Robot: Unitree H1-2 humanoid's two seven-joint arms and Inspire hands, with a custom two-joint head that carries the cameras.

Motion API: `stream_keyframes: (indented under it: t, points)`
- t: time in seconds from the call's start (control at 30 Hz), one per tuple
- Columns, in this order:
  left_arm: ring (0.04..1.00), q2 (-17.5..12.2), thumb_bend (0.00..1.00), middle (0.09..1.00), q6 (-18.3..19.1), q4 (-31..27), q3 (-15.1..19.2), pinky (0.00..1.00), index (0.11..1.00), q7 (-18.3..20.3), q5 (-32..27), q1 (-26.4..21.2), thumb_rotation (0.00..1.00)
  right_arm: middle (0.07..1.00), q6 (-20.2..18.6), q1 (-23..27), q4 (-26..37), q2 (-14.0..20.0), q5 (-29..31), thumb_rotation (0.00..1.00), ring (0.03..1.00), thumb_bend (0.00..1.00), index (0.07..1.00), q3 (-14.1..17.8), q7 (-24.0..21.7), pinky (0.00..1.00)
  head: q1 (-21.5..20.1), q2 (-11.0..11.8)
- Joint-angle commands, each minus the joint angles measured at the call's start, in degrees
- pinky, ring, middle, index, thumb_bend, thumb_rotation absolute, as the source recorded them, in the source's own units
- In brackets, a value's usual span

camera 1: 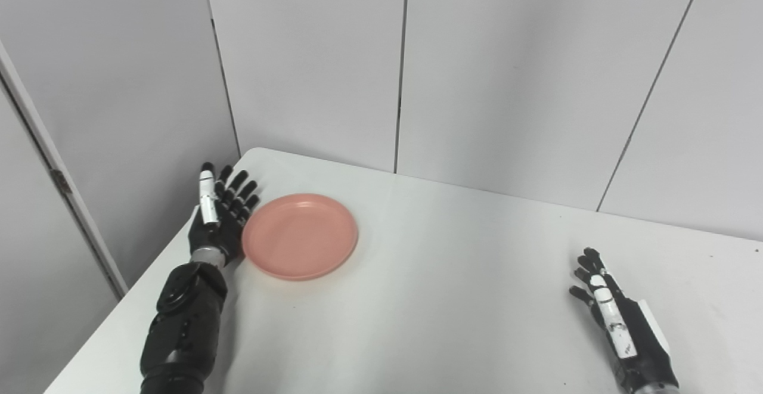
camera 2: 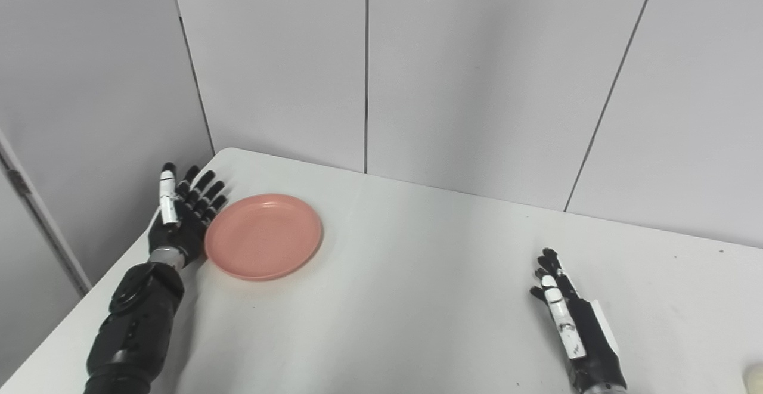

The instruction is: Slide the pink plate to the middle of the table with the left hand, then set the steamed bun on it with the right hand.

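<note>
The pink plate (camera 1: 300, 236) lies flat on the white table (camera 1: 453, 275) at its left side, with nothing on it. My left hand (camera 1: 218, 215) stands on edge right against the plate's left rim, open, fingers stretched toward the back wall. My right hand (camera 1: 605, 301) rests open on the table at the near right, far from the plate, holding nothing. A pale rounded thing, likely the steamed bun (camera 2: 754, 377), shows only as a sliver at the bottom right corner of the right eye view.
Grey wall panels (camera 1: 501, 72) close off the back of the table. The table's left edge (camera 1: 155, 263) runs just beside my left forearm, with a drop beyond it.
</note>
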State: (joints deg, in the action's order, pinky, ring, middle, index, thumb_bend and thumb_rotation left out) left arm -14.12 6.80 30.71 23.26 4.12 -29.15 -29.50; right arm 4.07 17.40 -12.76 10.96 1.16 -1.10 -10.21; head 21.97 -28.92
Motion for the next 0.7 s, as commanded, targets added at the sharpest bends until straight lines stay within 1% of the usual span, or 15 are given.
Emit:
stream_keyframes:
  t: [0.0,0.07,0.1,0.17,0.27,0.43,0.53,0.67]
  points:
    - [0.905,1.48,0.55,0.922,3.30,1.14,-1.60,0.93,0.930,1.15,-0.17,-0.20,1.00,0.960,-0.79,0.27,1.39,0.16,-0.03,1.00,0.949,0.12,0.971,0.31,0.33,0.95,-0.16,-0.16]
    - [0.904,2.04,0.55,0.924,3.94,0.89,-2.57,0.93,0.933,1.66,0.03,-0.12,1.00,0.961,-1.24,0.23,1.74,0.09,-0.14,1.00,0.951,0.11,0.975,0.25,0.41,0.95,-0.41,-0.26]
    - [0.898,2.26,0.55,0.918,4.22,0.69,-2.95,0.91,0.929,1.77,0.16,-0.05,1.00,0.961,-1.41,0.23,1.83,0.05,-0.20,1.00,0.951,0.12,0.975,0.22,0.45,0.94,-0.41,-0.26]
    - [0.901,2.83,0.55,0.918,5.31,-0.45,-4.24,0.91,0.928,2.15,0.41,0.33,1.00,0.960,-0.76,0.29,1.23,-0.02,-0.21,1.00,0.951,0.14,0.973,0.27,0.49,0.95,-0.84,-0.39]
    - [0.896,3.68,0.56,0.906,7.25,-2.48,-5.77,0.90,0.917,2.22,0.62,0.75,1.00,0.960,-1.02,0.17,1.58,-0.30,-0.05,1.00,0.952,0.15,0.972,0.26,0.46,0.96,-1.35,-0.50]
    - [0.896,5.40,0.56,0.907,10.41,-6.48,-9.02,0.90,0.911,3.47,0.96,1.68,0.99,0.965,-1.38,0.14,1.93,-0.55,-0.23,1.00,0.955,0.15,0.975,0.03,0.38,0.96,-2.63,-0.80]
    - [0.889,6.56,0.56,0.900,11.33,-8.53,-10.99,0.89,0.904,4.64,1.31,2.30,0.99,0.965,-1.26,0.04,2.17,-0.64,-0.55,1.00,0.955,0.13,0.976,-0.22,0.43,0.96,-3.27,-0.98]
    - [0.889,8.50,0.57,0.897,14.34,-12.95,-13.25,0.89,0.900,4.52,1.18,3.43,0.95,0.959,-1.87,-0.14,2.66,-0.78,-1.65,1.00,0.948,0.13,0.972,-0.64,1.01,0.95,-4.88,-1.30]
